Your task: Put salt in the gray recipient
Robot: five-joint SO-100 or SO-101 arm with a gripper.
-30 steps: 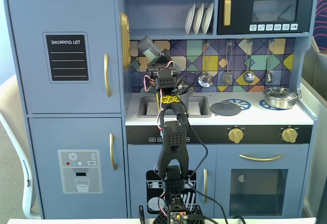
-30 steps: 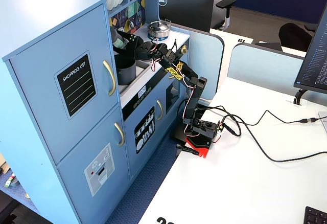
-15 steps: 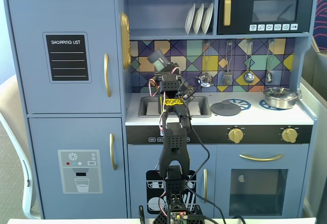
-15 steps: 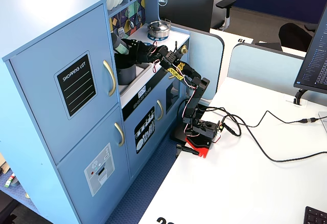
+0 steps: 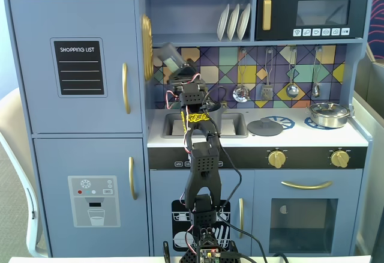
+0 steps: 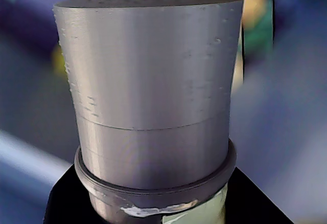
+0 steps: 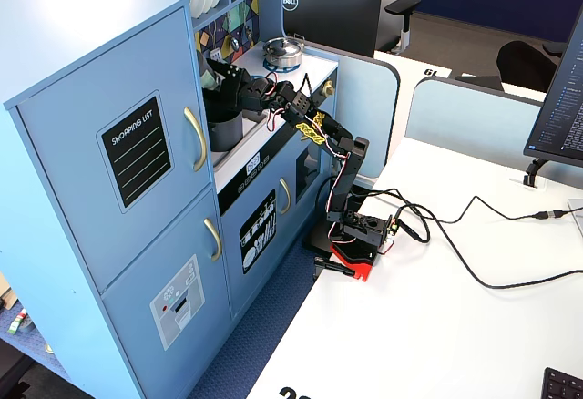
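Note:
The salt point(image 5: 170, 56) is a slim gray shaker, tilted with its top up and to the left in front of the tiled backsplash, above the sink point(image 5: 174, 126). My gripper point(image 5: 179, 72) is shut on its lower body. In the wrist view the salt point(image 6: 153, 81) fills the frame, with a strip of its pale green label point(image 6: 204, 216) at the bottom and black jaws on both sides. In the angled fixed view the salt point(image 7: 209, 69) hangs just above the gray recipient point(image 7: 224, 129), a dark pot in the sink. My arm hides the recipient in the front fixed view.
A flat gray lid point(image 5: 264, 126) lies on the counter right of the sink. A shiny steel pan point(image 5: 328, 114) stands at the far right. Utensils point(image 5: 241, 92) hang on the backsplash and plates point(image 5: 234, 21) stand on the shelf above. The fridge side wall point(image 5: 146, 47) is close on the left.
Half a second ago the salt was lower and further right; it has since swung back up and left, near where it was a second ago. The grip is unchanged.

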